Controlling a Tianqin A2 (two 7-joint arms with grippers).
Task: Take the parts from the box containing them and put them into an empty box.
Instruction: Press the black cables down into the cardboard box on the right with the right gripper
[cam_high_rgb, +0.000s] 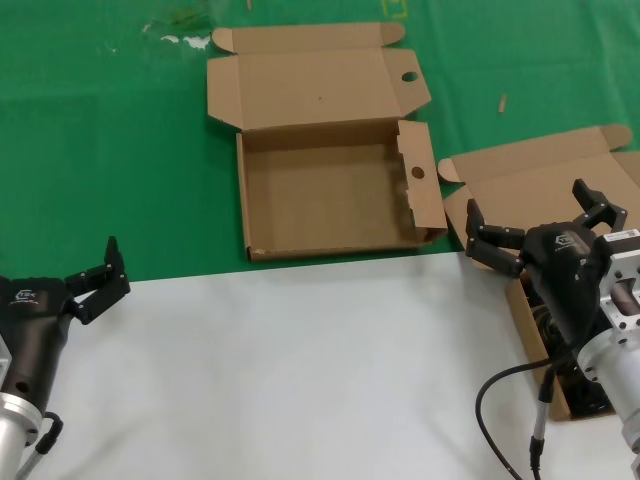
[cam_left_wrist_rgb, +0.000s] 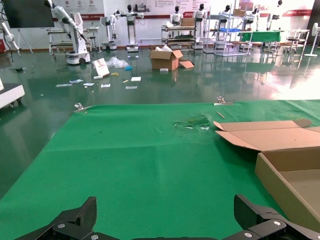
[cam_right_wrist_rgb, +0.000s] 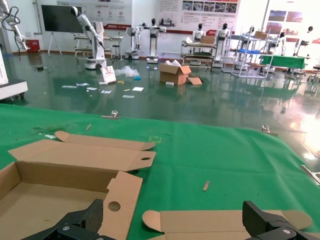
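From the head camera I see my right gripper (cam_high_rgb: 545, 228), fingers spread and holding nothing, poised over the plain-lidded brown cardboard box (cam_high_rgb: 530, 190) at the table's right edge, my arm hiding most of its tray so only a scrap of the black bundled cables (cam_high_rgb: 548, 325) shows; the empty brown cardboard box with round finger holes (cam_high_rgb: 330, 190) lies open on the green mat ahead. My left gripper (cam_high_rgb: 98, 278) rests open over the white tabletop's near left. In the left wrist view only its fingertips (cam_left_wrist_rgb: 80, 215) show, with bare green mat ahead and the holed box's corner (cam_left_wrist_rgb: 287, 175) cut off; the right wrist view shows the holed side flap (cam_right_wrist_rgb: 117, 200) just beyond my spread fingertips (cam_right_wrist_rgb: 82, 222).
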